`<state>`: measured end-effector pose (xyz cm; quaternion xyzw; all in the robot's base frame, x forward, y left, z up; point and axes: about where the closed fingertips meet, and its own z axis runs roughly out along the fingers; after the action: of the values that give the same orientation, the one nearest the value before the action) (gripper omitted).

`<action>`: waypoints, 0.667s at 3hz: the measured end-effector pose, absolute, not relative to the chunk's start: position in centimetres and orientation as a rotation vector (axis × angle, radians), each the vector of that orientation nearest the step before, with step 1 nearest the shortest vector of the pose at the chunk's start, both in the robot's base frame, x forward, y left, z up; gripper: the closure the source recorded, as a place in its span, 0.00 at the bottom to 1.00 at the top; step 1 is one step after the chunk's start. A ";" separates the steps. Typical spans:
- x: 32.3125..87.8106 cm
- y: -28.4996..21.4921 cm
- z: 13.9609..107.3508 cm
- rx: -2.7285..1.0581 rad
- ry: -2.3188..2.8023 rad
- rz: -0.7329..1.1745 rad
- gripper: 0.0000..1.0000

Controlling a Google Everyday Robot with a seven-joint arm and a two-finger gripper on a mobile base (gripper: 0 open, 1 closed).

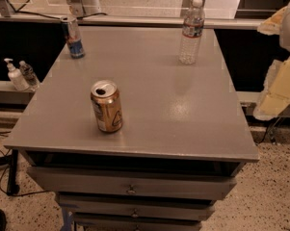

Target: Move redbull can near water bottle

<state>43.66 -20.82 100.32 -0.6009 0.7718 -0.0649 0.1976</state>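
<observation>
The redbull can (72, 36), slim, blue and silver, stands upright at the far left corner of the grey table (159, 90). The water bottle (191, 31), clear with a white cap and a red-and-white label, stands upright at the far right of the table. The two are far apart, across the table's width. My gripper (281, 57) shows as pale cream parts at the right edge of the view, off the table's right side, level with the bottle and away from both objects. It holds nothing that I can see.
A wider gold-tan can (106, 106) with an open top stands upright at the table's front left. A pump dispenser (13, 75) and a small clear bottle (28, 74) sit on a low ledge to the left. Drawers (131, 187) are below the tabletop.
</observation>
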 end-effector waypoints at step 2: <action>45.3 -18.6 100.3 -1.634 2.098 -0.114 0.00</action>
<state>45.28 -18.59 100.32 -0.5962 0.7657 -0.0417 0.2378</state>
